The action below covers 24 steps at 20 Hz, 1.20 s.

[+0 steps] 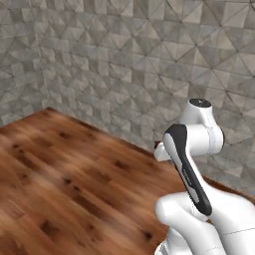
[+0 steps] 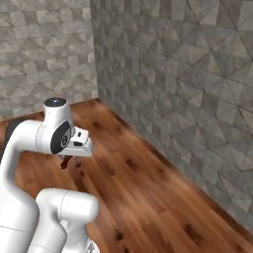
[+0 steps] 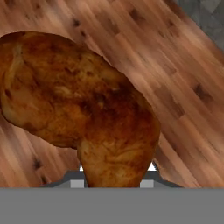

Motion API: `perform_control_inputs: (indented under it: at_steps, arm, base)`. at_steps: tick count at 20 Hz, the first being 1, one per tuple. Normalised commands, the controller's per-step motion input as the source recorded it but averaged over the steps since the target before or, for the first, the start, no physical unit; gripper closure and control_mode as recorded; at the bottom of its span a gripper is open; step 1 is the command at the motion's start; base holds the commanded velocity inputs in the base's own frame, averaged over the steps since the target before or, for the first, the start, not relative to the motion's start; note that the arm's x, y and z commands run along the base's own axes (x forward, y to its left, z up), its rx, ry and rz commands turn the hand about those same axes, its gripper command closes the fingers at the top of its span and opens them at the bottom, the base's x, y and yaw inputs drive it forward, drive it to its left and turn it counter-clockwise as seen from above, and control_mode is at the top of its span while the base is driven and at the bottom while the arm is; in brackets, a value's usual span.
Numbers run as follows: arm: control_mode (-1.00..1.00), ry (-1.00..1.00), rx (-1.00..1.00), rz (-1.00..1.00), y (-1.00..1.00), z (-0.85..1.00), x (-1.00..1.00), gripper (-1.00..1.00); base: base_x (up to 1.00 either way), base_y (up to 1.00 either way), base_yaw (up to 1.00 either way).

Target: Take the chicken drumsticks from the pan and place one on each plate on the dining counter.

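1. A chicken drumstick (image 3: 83, 113) is carried in the gripper (image 2: 66, 160), hanging above the wooden floor near the stone wall (image 2: 173, 84).
2. The fingers show on either side of the meat — they are judged to be closed around its narrow end.
3. It is judged light, soft-skinned and greasy — a firm pinch across the thick middle would be safer.

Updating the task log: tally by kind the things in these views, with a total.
Chicken drumstick: 1, held in the tool
Wood-grain floor: 1
Grey tiled wall: 2
Total: 4
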Motion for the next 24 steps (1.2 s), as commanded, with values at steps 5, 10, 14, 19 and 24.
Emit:
perform_control_inputs:
  at_steps: [5, 10, 14, 19, 24]
  arm:
    - [1.00, 0.00, 0.00, 0.00, 0.00, 0.00, 0.00, 1.00]
    - [1.00, 0.00, 0.00, 0.00, 0.00, 0.00, 0.00, 1.00]
    - [1.00, 0.00, 0.00, 0.00, 0.00, 0.00, 0.00, 1.00]
    - [1.00, 0.00, 0.00, 0.00, 0.00, 0.00, 0.00, 1.00]
    - [1.00, 0.00, 0.00, 0.00, 0.00, 0.00, 0.00, 1.00]
  base:
    - [1.00, 0.00, 0.48]
    - [1.00, 0.01, 0.50]
    - [1.00, 0.01, 0.49]
    - [1.00, 0.02, 0.47]
    - [1.00, 0.03, 0.47]
